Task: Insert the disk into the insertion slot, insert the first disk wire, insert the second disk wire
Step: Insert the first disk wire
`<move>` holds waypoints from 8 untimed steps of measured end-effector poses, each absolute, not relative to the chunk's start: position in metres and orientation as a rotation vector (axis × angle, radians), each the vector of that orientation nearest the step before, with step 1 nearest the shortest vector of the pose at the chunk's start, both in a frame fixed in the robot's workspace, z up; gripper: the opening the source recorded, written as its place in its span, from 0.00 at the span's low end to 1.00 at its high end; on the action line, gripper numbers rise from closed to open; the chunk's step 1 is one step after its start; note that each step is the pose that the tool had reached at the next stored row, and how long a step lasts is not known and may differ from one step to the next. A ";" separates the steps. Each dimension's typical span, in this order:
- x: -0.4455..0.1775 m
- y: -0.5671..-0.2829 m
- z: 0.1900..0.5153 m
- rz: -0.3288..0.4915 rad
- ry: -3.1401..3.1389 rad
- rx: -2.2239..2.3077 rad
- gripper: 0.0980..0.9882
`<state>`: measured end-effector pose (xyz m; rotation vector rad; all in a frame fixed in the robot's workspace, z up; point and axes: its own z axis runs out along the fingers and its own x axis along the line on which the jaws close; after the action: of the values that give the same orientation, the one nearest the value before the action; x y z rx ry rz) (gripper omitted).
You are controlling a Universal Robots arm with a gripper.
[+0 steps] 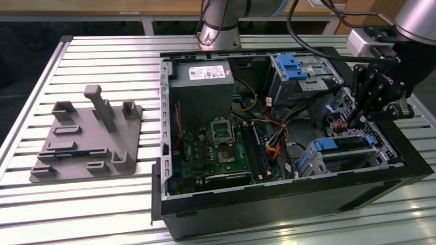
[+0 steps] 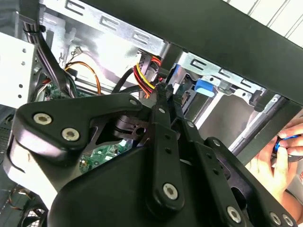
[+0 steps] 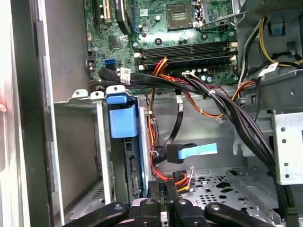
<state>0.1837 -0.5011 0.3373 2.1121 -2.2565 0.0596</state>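
Observation:
The disk [image 1: 346, 148] lies in the insertion slot [image 1: 381, 153], a low silver bay at the exterior view's right end of the open computer case. Its blue carrier end [image 3: 123, 116] shows in both wrist views, with the disk's connector edge [image 3: 134, 172] below it. My gripper [image 1: 358, 122] hangs inside the case just above that bay. Its fingertips [image 3: 163, 189] are nearly closed at a plug with red, yellow and orange wires [image 3: 181, 178]. I cannot tell whether anything is pinched. A black cable with a blue tab [image 3: 196, 151] hangs free nearby.
A taller cage with a blue latch [image 1: 293, 66] stands at the case's back. Thick black cable bundles [image 3: 236, 113] cross above the perforated floor [image 3: 222, 184]. A grey fixture [image 1: 89, 138] lies on the slatted table. A person's hand [image 2: 279, 161] is outside the case wall.

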 end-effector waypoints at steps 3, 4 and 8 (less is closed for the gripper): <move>0.184 -0.504 0.337 0.055 -2.258 2.115 0.08; 0.184 -0.505 0.338 0.054 -2.258 2.115 0.08; 0.184 -0.508 0.340 0.051 -2.259 2.116 0.08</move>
<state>0.1837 -0.5082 0.3399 2.1164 -2.2589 0.0511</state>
